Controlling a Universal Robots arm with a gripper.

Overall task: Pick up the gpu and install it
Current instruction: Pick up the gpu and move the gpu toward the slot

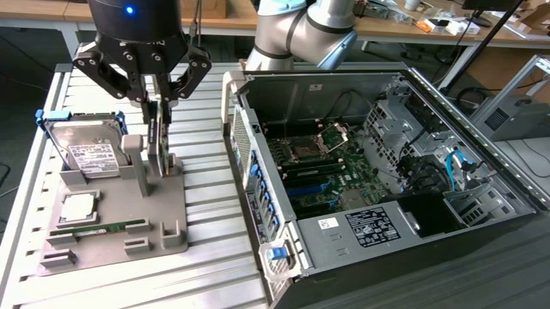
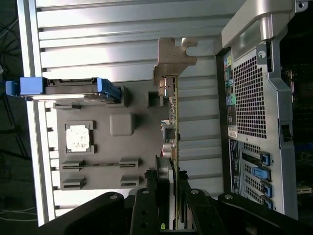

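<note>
Dark gpu (image 1: 156, 149), top behind end effector (image 1: 157, 108)

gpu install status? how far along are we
Done: approach and grasp; the claw grips the top edge of the gpu. In hand: pickup, with the gpu held upright, lifted clear of the grey fixture. Left: carry, seat it on the motherboard in the open case.

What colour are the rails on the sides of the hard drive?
Blue rails on the hard drive, clearest in the wrist view.
</note>
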